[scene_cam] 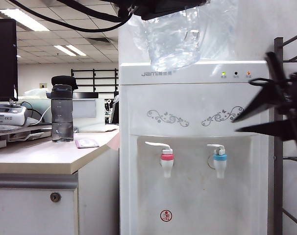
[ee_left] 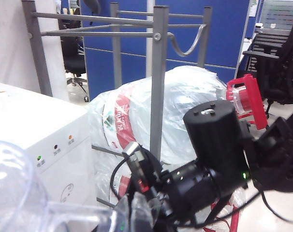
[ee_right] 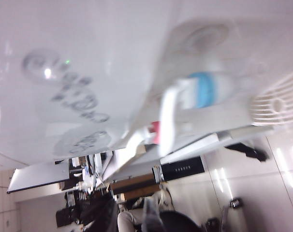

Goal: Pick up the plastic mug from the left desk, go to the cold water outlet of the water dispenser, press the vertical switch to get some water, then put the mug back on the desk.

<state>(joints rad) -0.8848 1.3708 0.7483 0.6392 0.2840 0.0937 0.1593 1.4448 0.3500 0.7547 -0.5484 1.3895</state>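
Note:
The clear plastic mug (scene_cam: 173, 39) hangs high in front of the water dispenser's (scene_cam: 187, 98) top. My left gripper (ee_left: 132, 215) is shut on its handle (ee_left: 88, 212), and the mug's wall (ee_left: 16, 193) fills the near corner of the left wrist view. Below, the cold water outlet (scene_cam: 219, 157) with its blue collar carries the small white vertical switch (scene_cam: 214, 146). My right gripper (scene_cam: 235, 126) reaches in from the right, nearly shut and empty, level with the floral swirls above that tap. Its view, blurred, shows the blue-collared outlet (ee_right: 204, 89) beyond the right gripper (ee_right: 132, 217). The left desk (scene_cam: 45, 156) stands left.
A red-collared tap (scene_cam: 166, 157) sits left of the blue one. A smoky-grey bottle (scene_cam: 62, 112) with a black cap stands on the desk, with a black monitor (scene_cam: 4, 58) behind. A grey metal rack (scene_cam: 278, 147) stands right of the dispenser, holding wrapped water bottles (ee_left: 185, 106).

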